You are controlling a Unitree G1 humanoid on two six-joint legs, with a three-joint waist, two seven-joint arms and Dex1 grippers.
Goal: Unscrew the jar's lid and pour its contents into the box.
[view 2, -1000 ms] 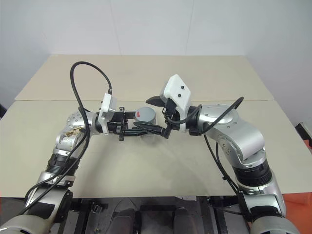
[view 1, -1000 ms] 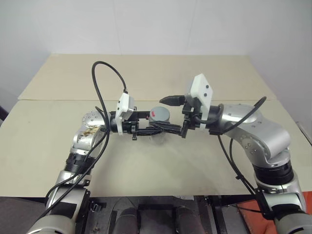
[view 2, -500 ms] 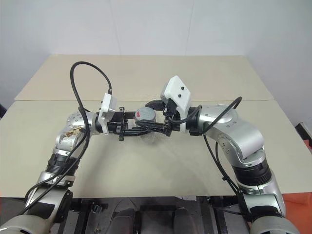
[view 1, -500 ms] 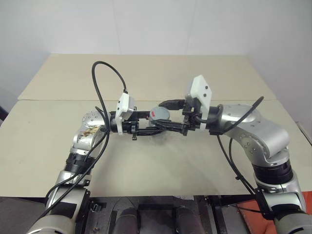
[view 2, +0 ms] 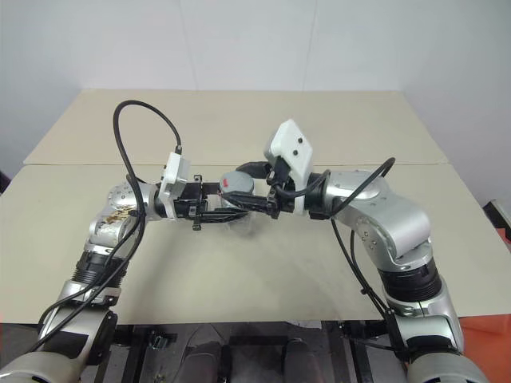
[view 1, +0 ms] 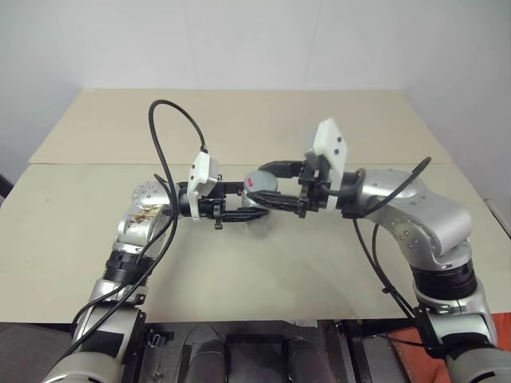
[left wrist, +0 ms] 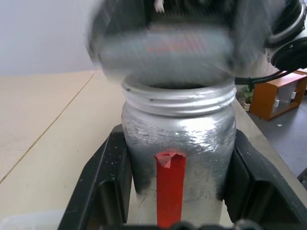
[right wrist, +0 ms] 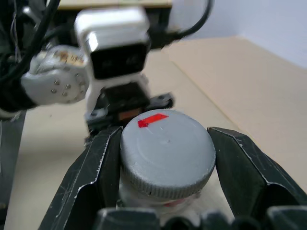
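Gripping the small silvery-grey jar [left wrist: 178, 132] with a red vertical label stripe, the left gripper [view 1: 254, 205] has its 2 black fingers [left wrist: 103, 187] closed against the jar's sides, 1 on each flank. The jar is held upright above the beige tabletop [view 1: 263, 263], roughly midway between the 2 arms in the head views. In the left wrist view the jar's threaded metal rim is bare, and the flat round grey lid [right wrist: 167, 151] with a small red mark on top hovers just above that rim, tilted and blurred.

The right gripper [view 1: 271, 185] reaches in from the opposite side and is closed on the lid: in the right wrist view its 2 black fingers [right wrist: 96, 167] press the lid's ridged edge from both sides. The red mark lies on the part of the lid's top that faces the left gripper.

Just under the jar in the head views a clear, whitish plastic box [view 1: 257, 225] rests on the tabletop, mostly hidden by the grippers. Black cables loop above both forearms.
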